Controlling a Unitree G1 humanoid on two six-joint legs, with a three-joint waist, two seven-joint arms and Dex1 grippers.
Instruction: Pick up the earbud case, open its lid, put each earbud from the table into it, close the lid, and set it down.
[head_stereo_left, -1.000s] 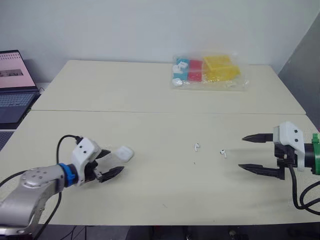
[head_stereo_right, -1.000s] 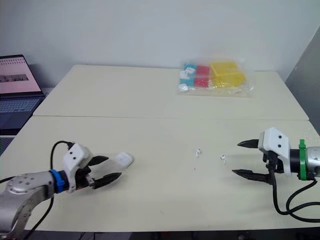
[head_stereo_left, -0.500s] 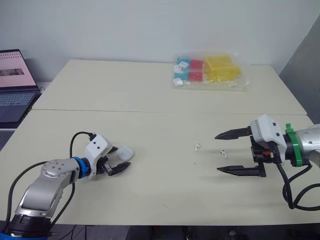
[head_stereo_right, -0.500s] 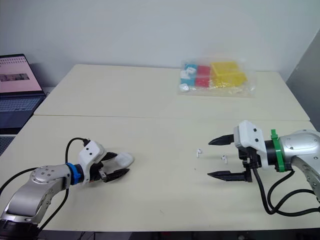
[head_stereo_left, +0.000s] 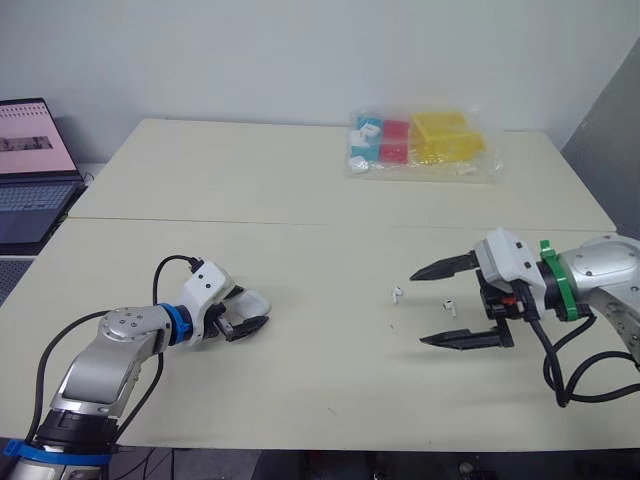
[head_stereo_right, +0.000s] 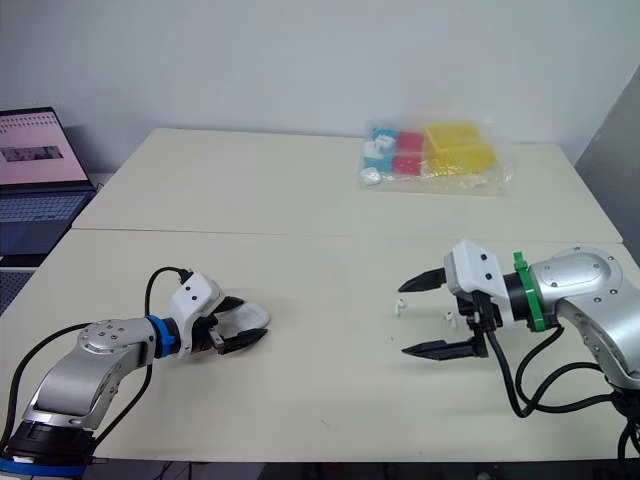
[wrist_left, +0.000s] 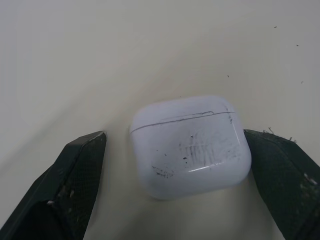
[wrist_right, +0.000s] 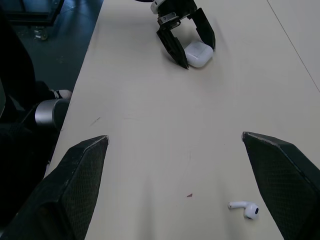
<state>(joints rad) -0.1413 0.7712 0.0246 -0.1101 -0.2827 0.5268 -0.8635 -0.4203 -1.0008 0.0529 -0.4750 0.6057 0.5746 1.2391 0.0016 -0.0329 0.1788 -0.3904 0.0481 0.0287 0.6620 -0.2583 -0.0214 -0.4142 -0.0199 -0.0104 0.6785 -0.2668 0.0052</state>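
Left fingers (wrist_left: 75, 175) apart, flanking closed earbud case (wrist_left: 190, 145)

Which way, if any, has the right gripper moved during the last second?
Yes. The right gripper has moved toward the robot's left and now straddles the nearer earbud, which has stayed put on the table.

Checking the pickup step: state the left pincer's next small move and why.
Probably close the left pincer on the white rounded plastic earbud case. The case lies lid shut on the beige table, between the two open black fingers, with bare table showing between it and one finger, so it does not look gripped yet and lifting now would likely leave it behind.
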